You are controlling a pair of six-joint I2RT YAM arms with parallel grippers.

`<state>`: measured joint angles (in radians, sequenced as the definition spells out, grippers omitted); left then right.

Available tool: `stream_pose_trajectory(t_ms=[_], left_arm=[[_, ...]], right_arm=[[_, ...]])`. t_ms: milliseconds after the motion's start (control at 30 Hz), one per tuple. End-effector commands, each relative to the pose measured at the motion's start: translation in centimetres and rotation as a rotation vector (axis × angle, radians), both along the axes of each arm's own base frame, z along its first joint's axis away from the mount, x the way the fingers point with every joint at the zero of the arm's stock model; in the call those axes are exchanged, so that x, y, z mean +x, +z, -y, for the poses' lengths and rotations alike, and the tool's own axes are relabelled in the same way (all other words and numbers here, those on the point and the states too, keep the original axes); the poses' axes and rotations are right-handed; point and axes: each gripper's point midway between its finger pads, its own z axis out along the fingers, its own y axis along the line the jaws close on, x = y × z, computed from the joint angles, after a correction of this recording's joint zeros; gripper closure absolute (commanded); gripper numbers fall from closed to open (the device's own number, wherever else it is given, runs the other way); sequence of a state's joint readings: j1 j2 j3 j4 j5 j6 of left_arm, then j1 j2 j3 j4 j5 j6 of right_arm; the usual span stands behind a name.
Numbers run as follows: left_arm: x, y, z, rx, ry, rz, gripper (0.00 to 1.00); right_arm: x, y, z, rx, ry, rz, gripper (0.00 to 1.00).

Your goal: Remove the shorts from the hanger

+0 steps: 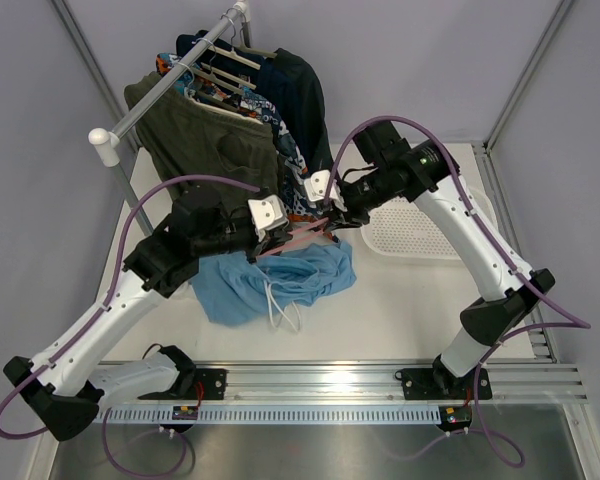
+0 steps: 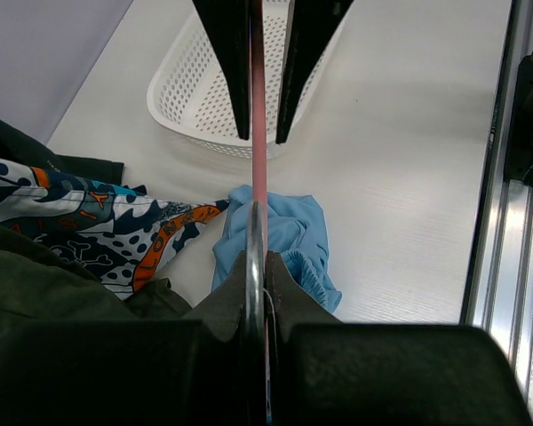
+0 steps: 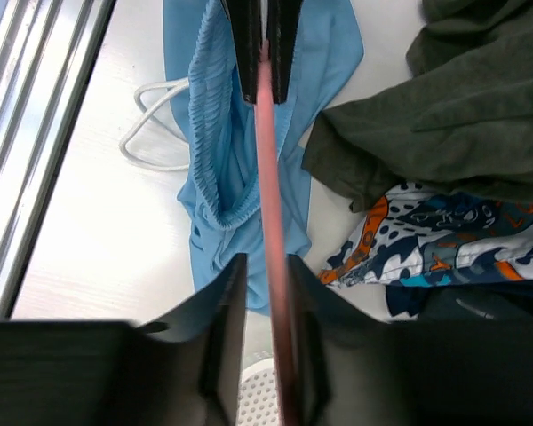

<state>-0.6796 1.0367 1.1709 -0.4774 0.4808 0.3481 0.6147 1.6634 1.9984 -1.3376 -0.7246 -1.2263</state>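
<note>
A thin pink hanger (image 1: 298, 238) is held level above the table between my two grippers. My left gripper (image 2: 259, 257) is shut on one end of the hanger (image 2: 258, 133), by its metal hook. My right gripper (image 3: 266, 266) is closing on the other end. The hanger bar (image 3: 268, 160) lies between its fingers. The light blue shorts (image 1: 270, 280) lie bunched on the table under the hanger, their white drawstring (image 3: 147, 124) trailing out. Whether any cloth still touches the bar, I cannot tell.
A clothes rack (image 1: 170, 85) with several hung garments stands at the back left. An olive garment (image 1: 205, 135) and a patterned one (image 2: 89, 213) droop onto the table beside the shorts. A white perforated basket (image 1: 420, 235) sits at the right. A metal rail (image 1: 330, 380) runs along the near edge.
</note>
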Motion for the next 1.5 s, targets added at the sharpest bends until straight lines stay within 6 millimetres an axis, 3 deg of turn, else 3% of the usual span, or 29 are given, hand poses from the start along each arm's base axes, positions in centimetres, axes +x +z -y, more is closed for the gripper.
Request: stream_pose_trajectory(t_ms=[0, 100, 200, 300, 333, 467, 500, 533, 767, 867, 1100, 1200, 1233, 1367, 1467], left_arm=[[-0.1, 4.4, 0.0, -0.090, -0.006, 0.112, 1.00], [0.0, 3.9, 0.0, -0.081, -0.003, 0.103, 1.00], [0.2, 3.3, 0.0, -0.081, 0.011, 0.093, 0.99], [0.4, 2.6, -0.5, -0.096, 0.056, 0.078, 0.76], [0.5, 2.6, -0.8, -0.104, 0.078, 0.076, 0.61], [0.0, 2.6, -2.7, -0.134, 0.161, 0.089, 0.26], [-0.3, 2.4, -3.6, -0.141, 0.198, 0.085, 0.02], [-0.5, 2.2, -4.1, -0.143, 0.220, 0.077, 0.01], [-0.4, -3.3, -7.0, -0.117, 0.426, -0.080, 0.01], [0.5, -6.0, -7.6, -0.079, 0.506, -0.130, 0.02], [3.5, -9.8, -10.4, 0.013, 0.752, -0.144, 0.01], [3.7, -10.6, -10.5, 0.023, 0.788, -0.178, 0.19], [3.8, -10.8, -10.5, 0.027, 0.789, -0.184, 0.38], [3.3, -10.9, -11.1, 0.019, 0.810, -0.196, 0.86], [2.7, -10.6, -12.2, 0.000, 0.843, -0.192, 0.96]], right_arm=[[-3.2, -1.0, 2.4, -0.111, -0.034, -0.131, 0.78], [-3.4, -0.9, 2.5, -0.117, -0.018, -0.126, 0.95], [-3.9, -0.6, 2.8, -0.117, 0.010, -0.113, 1.00], [-4.2, -0.5, 3.4, -0.121, 0.015, -0.095, 1.00], [-4.2, -0.5, 3.7, -0.122, 0.010, -0.092, 1.00], [-3.8, -0.7, 5.1, -0.122, -0.030, -0.101, 1.00], [-3.6, -0.8, 5.7, -0.116, -0.050, -0.109, 1.00], [-3.6, -0.7, 6.0, -0.112, -0.062, -0.114, 1.00], [-3.7, -0.6, 7.1, -0.062, -0.117, -0.149, 1.00], [-4.0, -0.3, 6.9, -0.037, -0.119, -0.161, 1.00], [-4.8, 1.8, 6.8, 0.040, -0.121, -0.218, 1.00], [-5.0, 2.4, 7.1, 0.063, -0.139, -0.224, 1.00], [-4.8, 2.4, 7.3, 0.064, -0.149, -0.219, 1.00], [-3.9, 2.5, 8.9, 0.061, -0.213, -0.204, 1.00], [-2.9, 2.4, 10.6, 0.059, -0.269, -0.196, 1.00]])
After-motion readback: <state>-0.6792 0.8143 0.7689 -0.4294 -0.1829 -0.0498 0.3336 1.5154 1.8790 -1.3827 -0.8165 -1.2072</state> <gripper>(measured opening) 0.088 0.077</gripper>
